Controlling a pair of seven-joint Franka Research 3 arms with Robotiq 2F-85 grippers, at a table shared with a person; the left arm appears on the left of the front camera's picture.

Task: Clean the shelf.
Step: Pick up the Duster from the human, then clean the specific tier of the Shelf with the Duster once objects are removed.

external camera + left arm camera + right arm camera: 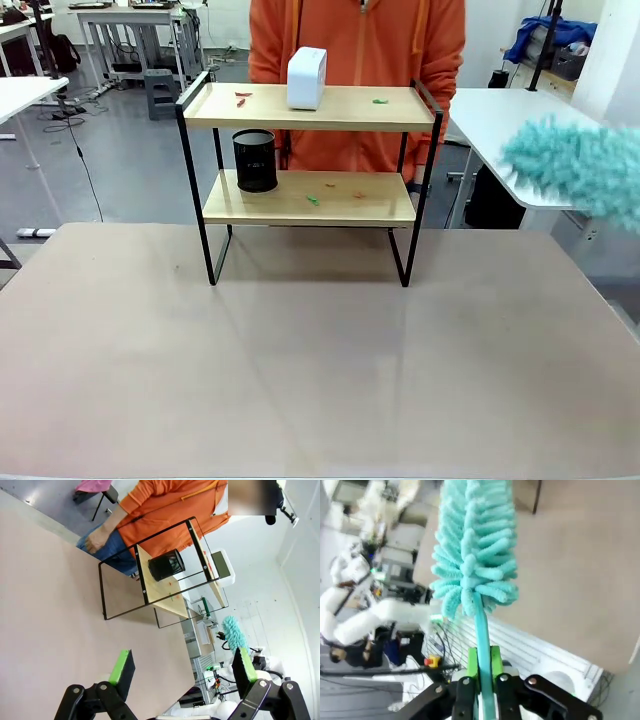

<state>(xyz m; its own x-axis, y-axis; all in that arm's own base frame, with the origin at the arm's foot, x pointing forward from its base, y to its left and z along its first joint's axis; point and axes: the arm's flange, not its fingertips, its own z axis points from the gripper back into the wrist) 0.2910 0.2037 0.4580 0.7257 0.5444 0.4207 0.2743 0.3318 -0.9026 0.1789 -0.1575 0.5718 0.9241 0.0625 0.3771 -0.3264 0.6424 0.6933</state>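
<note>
Holding the duster [470, 560] by its thin handle, my right gripper [482, 669] is clamped tight; left gripper [182, 669] gapes empty. I judge the shelf [345, 104] light and tippy, so I'd sweep softly.

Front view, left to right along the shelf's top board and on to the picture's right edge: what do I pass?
On the shelf top board: red scraps → white box → green scrap → beyond the shelf, teal duster.
</note>
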